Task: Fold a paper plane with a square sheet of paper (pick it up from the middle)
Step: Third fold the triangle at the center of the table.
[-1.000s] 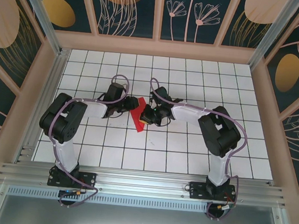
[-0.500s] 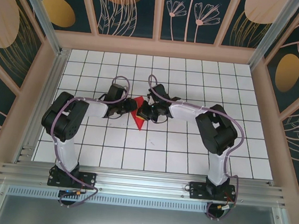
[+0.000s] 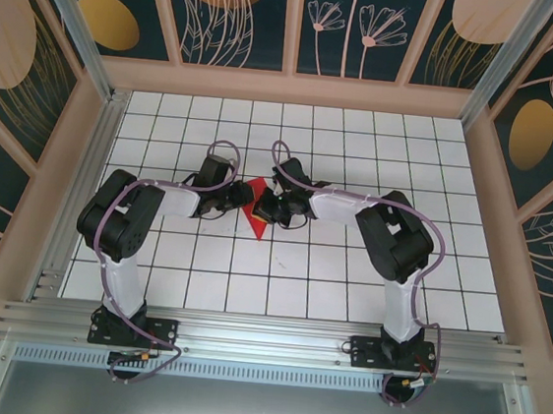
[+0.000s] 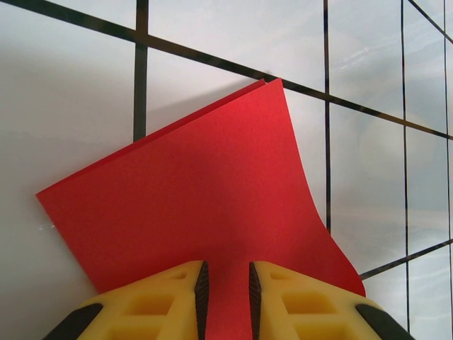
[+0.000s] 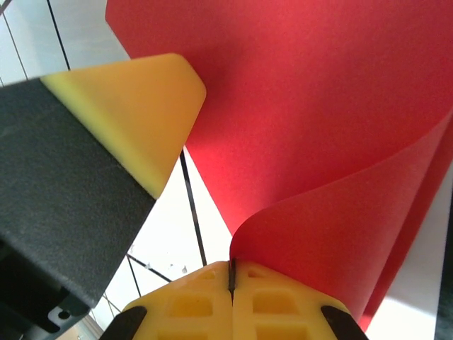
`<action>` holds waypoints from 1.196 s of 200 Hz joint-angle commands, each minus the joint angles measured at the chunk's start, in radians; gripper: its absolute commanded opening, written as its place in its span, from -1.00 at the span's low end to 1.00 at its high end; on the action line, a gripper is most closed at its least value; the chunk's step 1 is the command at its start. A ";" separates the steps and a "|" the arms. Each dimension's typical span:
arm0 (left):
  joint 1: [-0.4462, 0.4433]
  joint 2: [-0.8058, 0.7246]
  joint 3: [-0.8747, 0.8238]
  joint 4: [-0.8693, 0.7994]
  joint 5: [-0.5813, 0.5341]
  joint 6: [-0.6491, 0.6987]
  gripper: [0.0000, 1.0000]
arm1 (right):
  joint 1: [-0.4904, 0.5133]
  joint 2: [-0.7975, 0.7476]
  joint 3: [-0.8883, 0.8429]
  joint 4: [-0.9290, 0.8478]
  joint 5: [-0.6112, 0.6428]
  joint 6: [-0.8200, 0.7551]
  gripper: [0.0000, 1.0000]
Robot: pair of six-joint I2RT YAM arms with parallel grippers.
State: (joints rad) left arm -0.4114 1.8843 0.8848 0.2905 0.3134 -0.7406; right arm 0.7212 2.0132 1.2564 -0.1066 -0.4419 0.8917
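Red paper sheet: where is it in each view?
Top external: thin bright red creased paper sheet at mid-table.
Left wrist: centre, running down between the left gripper's yellow fingers.
Right wrist: upper right, curling down into the shut right gripper.
Shared landmark: the white table's black grid lines.

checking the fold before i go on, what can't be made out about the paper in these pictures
Top view: the paper is too small to read its creases or layers.
Left wrist view: the left gripper hides the paper's near edge; whether it pinches the paper is unclear.
Right wrist view: the paper runs off the top and right edges; the right gripper covers the pinched part.
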 commanded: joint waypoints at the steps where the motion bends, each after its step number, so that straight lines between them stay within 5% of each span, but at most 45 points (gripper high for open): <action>1: 0.002 0.030 0.012 -0.020 0.013 0.017 -0.49 | 0.005 0.019 0.014 0.031 0.031 0.026 -1.00; 239: 0.002 0.035 0.016 -0.024 0.021 0.021 -0.50 | 0.009 0.045 0.009 0.033 0.009 0.011 -0.92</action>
State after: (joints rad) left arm -0.4110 1.8854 0.8848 0.2909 0.3138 -0.7376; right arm 0.7219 2.0457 1.2564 -0.0864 -0.4194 0.9039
